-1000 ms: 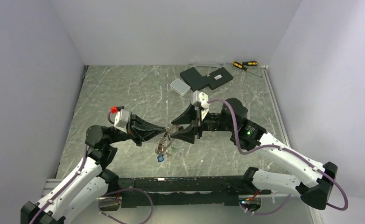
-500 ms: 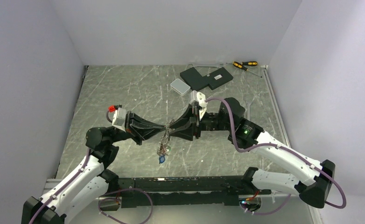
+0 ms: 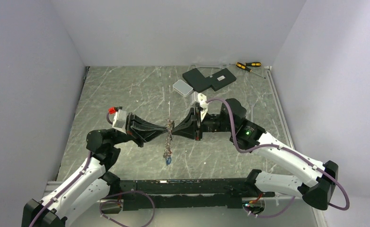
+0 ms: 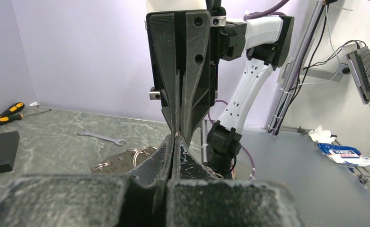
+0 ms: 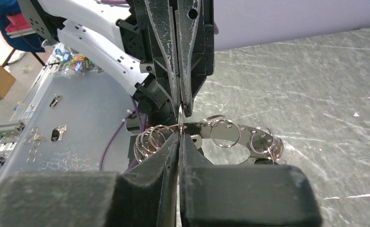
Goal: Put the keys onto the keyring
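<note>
- Right claw (image 3: 172, 126), wide a second ago, now pinches narrow onto the keyring (image 3: 168, 142), tip to tip with the left claw (image 3: 165, 126), which stays clamped on it.
- Keyring hangs about as high as before, edge-on, with keys (image 3: 167, 160) dangling above the counter (image 3: 126, 90).
- Wrench (image 4: 101, 137) and screwdrivers (image 3: 248, 65) lie well apart.

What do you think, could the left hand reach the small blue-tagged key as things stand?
Probably not: the left hand is shut on the large flat silver metal keyring, tip to tip with the right hand, and the small blue-tagged key dangles below. It would have to let go first.
</note>
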